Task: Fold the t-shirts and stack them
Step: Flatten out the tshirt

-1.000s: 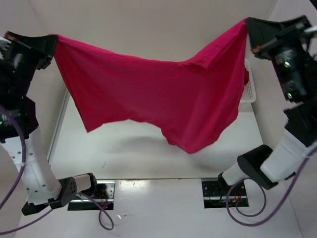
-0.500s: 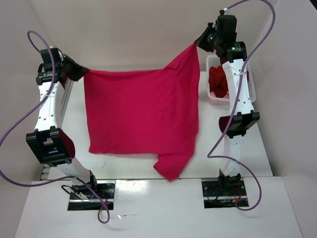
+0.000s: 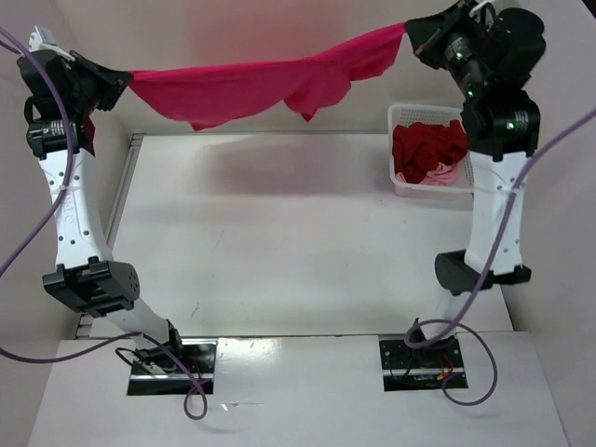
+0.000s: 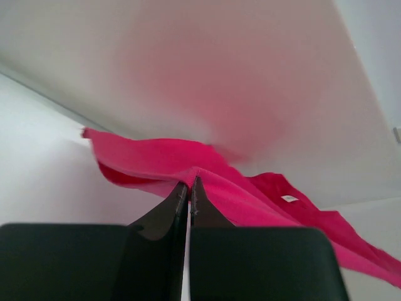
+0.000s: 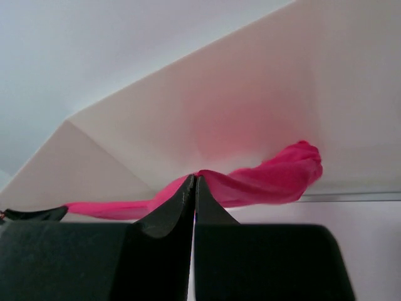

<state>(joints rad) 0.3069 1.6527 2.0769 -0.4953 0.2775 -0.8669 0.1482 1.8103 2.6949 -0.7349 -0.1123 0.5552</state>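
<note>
Top external: left claw (image 3: 124, 81), right claw (image 3: 411, 33) pinch magenta-red shirt (image 3: 244, 88), apparently airborne

We see bright, even light from overhead on the white table (image 3: 279, 270), with a soft, pink-tinged shadow in the upper middle beneath the magenta-red t-shirt (image 3: 251, 88). A pink glow tints the back wall (image 3: 279, 28). In both wrist views the near black fingers (image 4: 94, 263) are blurred, and the cloth looks soft-edged.
</note>
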